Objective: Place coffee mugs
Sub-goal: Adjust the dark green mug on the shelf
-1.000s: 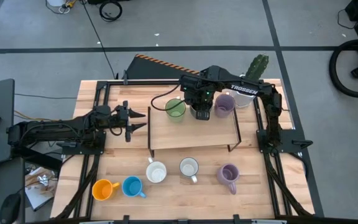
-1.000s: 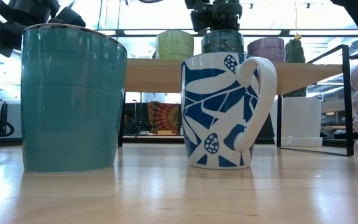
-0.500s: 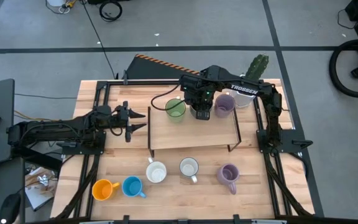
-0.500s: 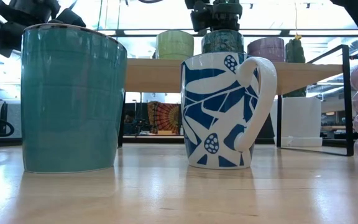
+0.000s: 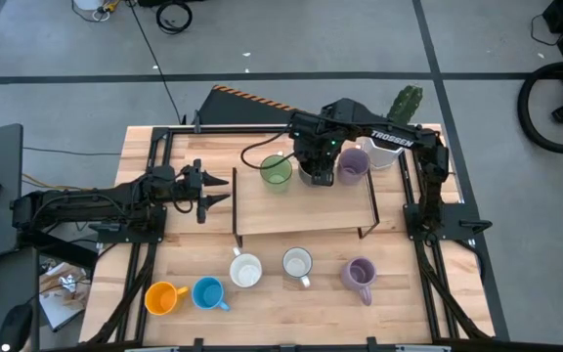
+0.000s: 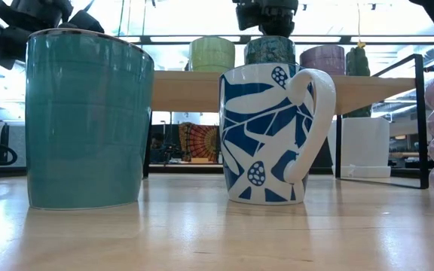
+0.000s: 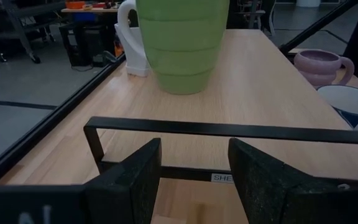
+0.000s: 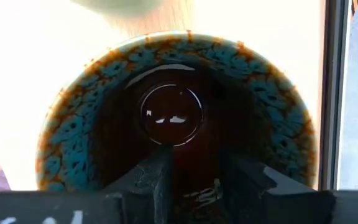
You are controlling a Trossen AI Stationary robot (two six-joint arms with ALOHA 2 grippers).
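The dark brown mug (image 5: 314, 174) is standing upright on the raised shelf (image 5: 301, 210), between the green mug (image 5: 276, 170) and a lavender mug (image 5: 352, 164). The right gripper (image 5: 317, 161) is hanging directly over it, fingers parted; its wrist view is looking straight down into the mug (image 8: 176, 118), one finger (image 8: 157, 174) dipping past the rim. Whether they are gripping, I cannot tell. The left gripper (image 5: 215, 190) is waiting at the shelf's left end, fingers released. Five more mugs are lining the desk (image 5: 291, 313) in front.

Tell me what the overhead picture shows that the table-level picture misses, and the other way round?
Only the overhead view shows the orange mug and the whole shelf top. Only the table-level view shows the white mug's blue leaf pattern. Both show the green mug, dark mug and lavender mug lined up on the shelf, the right hand over the dark one.
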